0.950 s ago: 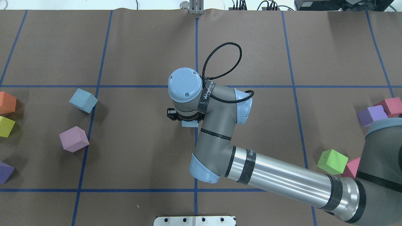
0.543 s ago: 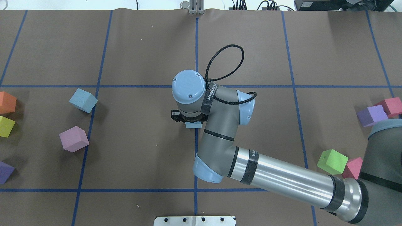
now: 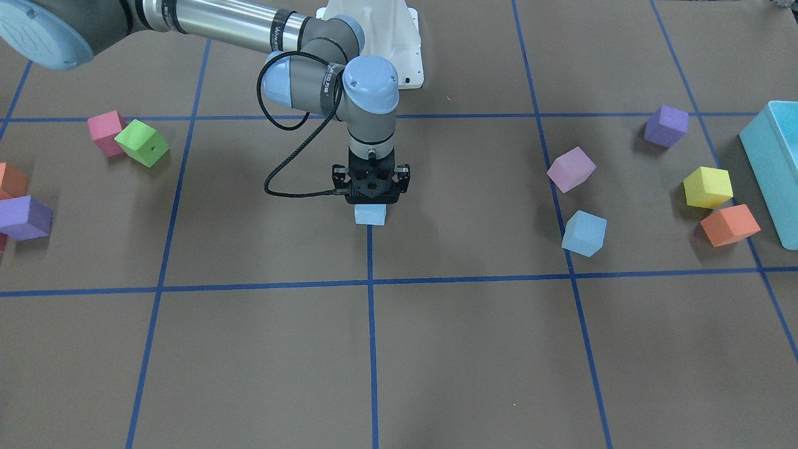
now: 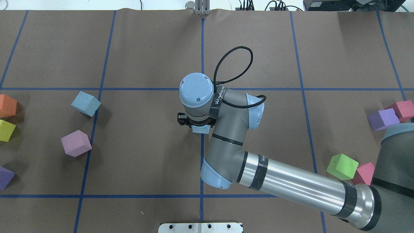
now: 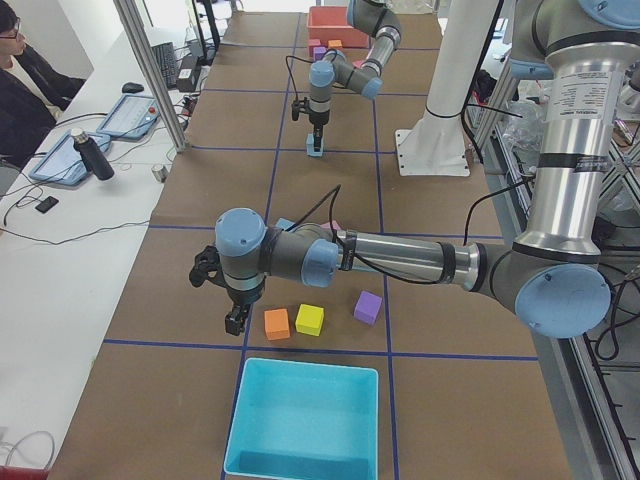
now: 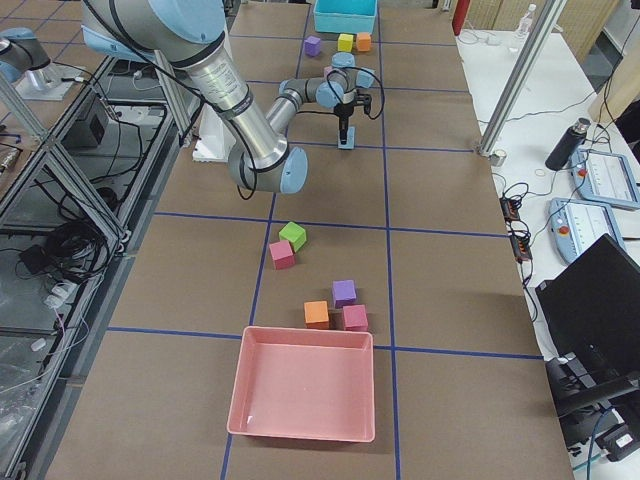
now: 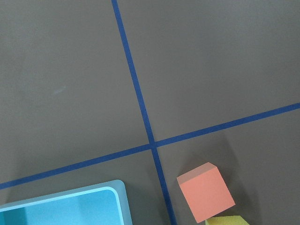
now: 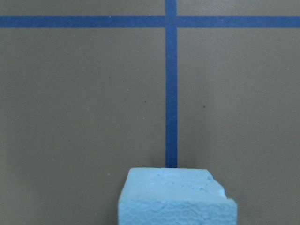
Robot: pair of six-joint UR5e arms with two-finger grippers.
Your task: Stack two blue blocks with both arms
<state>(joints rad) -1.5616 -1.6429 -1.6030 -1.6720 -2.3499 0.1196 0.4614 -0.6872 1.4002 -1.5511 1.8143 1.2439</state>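
Observation:
My right gripper (image 3: 371, 198) (image 4: 195, 122) points straight down at the table's middle. It is opening around one pale blue block (image 3: 370, 214) (image 4: 200, 129), low over the blue centre line. That block fills the bottom of the right wrist view (image 8: 176, 197). The second blue block (image 3: 583, 233) (image 4: 85, 103) lies tilted on the table on my left side, apart from both grippers. My left gripper (image 5: 234, 322) hangs near the orange cube (image 7: 205, 192) and the teal box (image 7: 61, 208). I cannot tell whether it is open or shut.
A lilac-pink cube (image 4: 76, 143) lies near the second blue block. Yellow (image 3: 707, 186), orange (image 3: 729, 225) and purple (image 3: 666, 125) cubes sit by the teal box (image 3: 773, 162). Green (image 4: 342, 166), pink and purple cubes lie on the right side. A pink tray (image 6: 305, 385) stands at the right end.
My right arm has moved a little to the right with the blue block in its gripper. The other cubes have not moved.

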